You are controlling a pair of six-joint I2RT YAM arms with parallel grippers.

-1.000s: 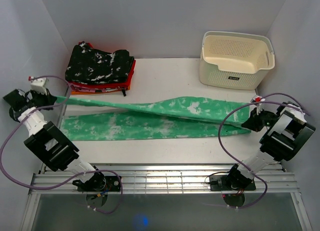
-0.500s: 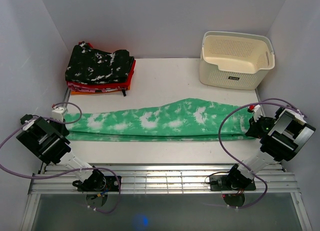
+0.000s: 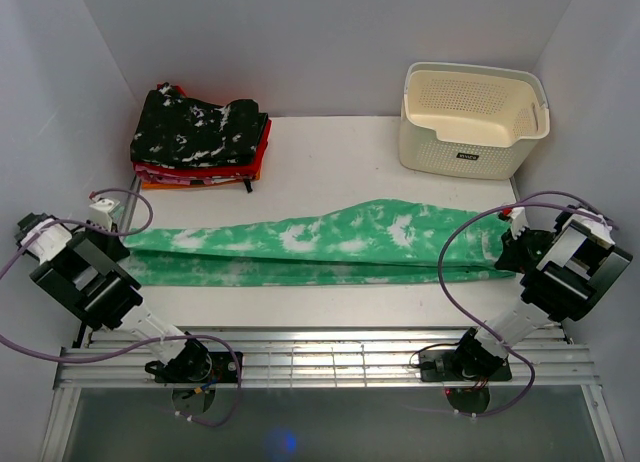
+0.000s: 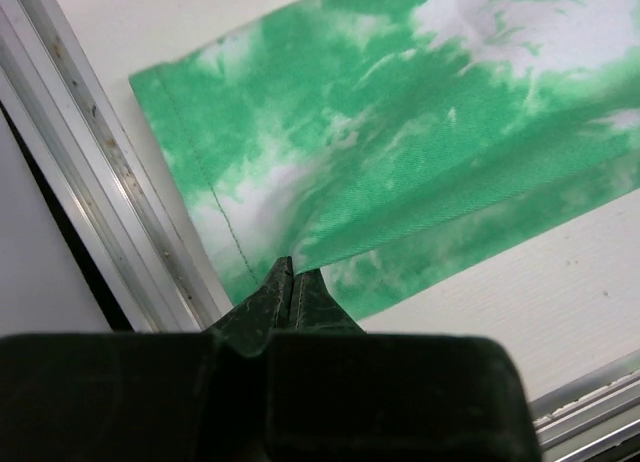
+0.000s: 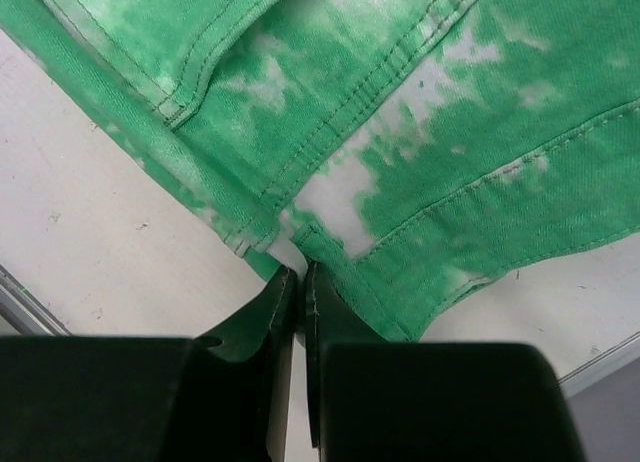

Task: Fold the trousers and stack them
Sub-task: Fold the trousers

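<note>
Left wrist: left gripper (image 4: 290, 280) fingers pinching trousers (image 4: 420, 132) hem; right gripper (image 5: 297, 280) pinching waistband.

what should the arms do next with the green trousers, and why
Probably lower the left pincer with the cuff end, then open both pincers to let go. The trousers lie flat, one leg on the other, both ends pinched shut, so letting go seems next.

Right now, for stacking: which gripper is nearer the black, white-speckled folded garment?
Left: the left gripper sits in front of the black speckled garment, same side; the right gripper is far across.
</note>
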